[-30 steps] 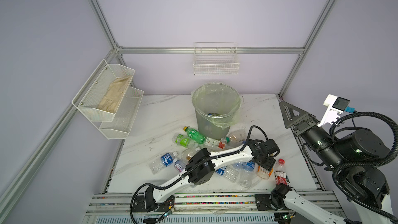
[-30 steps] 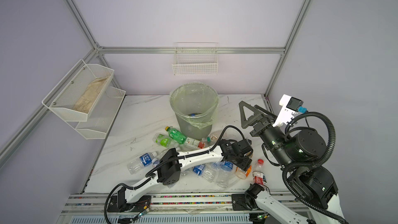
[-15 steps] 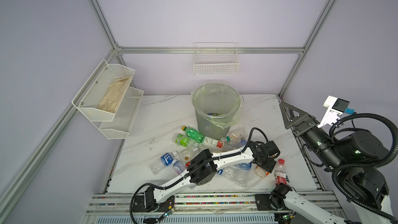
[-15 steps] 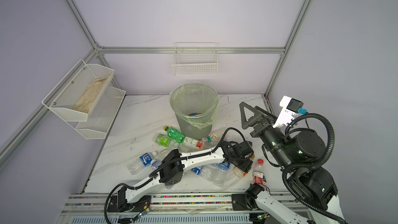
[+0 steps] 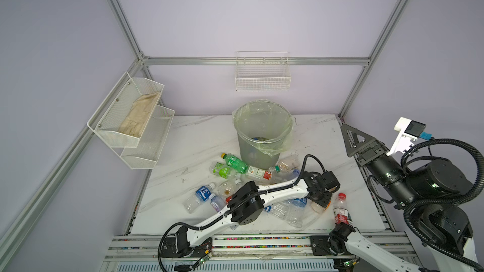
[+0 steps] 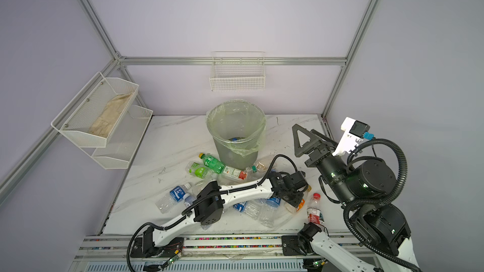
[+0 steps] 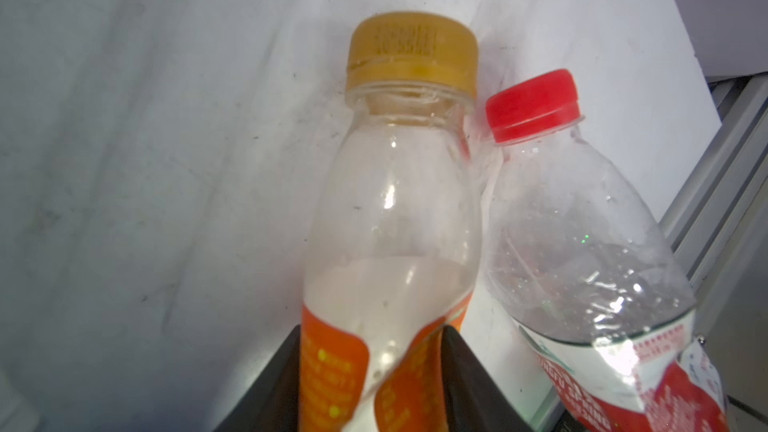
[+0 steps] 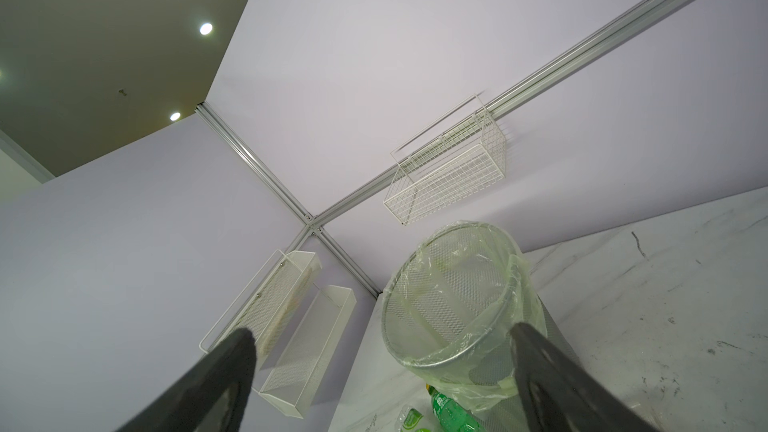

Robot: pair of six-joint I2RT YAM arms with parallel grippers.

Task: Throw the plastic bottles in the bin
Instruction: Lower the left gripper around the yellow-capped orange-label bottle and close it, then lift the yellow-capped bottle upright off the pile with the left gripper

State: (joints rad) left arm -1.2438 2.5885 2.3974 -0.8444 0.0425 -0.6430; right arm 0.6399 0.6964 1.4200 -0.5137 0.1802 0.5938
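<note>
Lower than a second ago, the left arm has sunk its jaws onto the right end of the bottle pile, hiding more of the orange-label bottle beneath them in both top views. The left wrist view shows that bottle lying between the two black jaws. One jaw is against each side of its labelled lower body, and the label is creased where they press. Its clear shoulder and yellow cap stick out past the jaw tips. The left jaws stand narrow, closed on the bottle, down at table level near the front edge.

Just beside it lies a red-cap bottle, outside the jaws and on its side in both top views. The bin stands farther back at mid-table, well apart from the gripped bottle, with the other bottles strewn between. A green bottle lies at the bin's foot, a blue-label bottle toward the left, and clear ones under the arm.

The right arm hangs raised at the table's right side, unchanged. The right jaws are spread wide with nothing between them and point toward the bin, whose rim shows in the gap in the right wrist view.
</note>
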